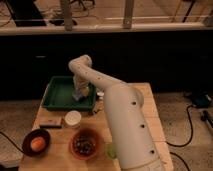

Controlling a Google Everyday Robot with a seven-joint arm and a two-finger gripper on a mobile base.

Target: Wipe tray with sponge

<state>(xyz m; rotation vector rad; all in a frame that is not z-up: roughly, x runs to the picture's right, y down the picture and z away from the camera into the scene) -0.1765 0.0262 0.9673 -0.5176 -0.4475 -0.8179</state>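
Observation:
The dark-green tray stands at the back left of the wooden table. My gripper reaches down into the tray's right end, with the white arm stretching back to the lower right. The sponge, pale bluish-white with a yellow side, sits at the gripper's tip against the tray floor, and the gripper looks shut on it. The fingers are mostly hidden behind the wrist.
On the wooden table in front of the tray are a white round cup, a flat dark block, a brown bowl holding something orange, a brown bowl with dark contents and a green fruit. Cables lie on the floor at right.

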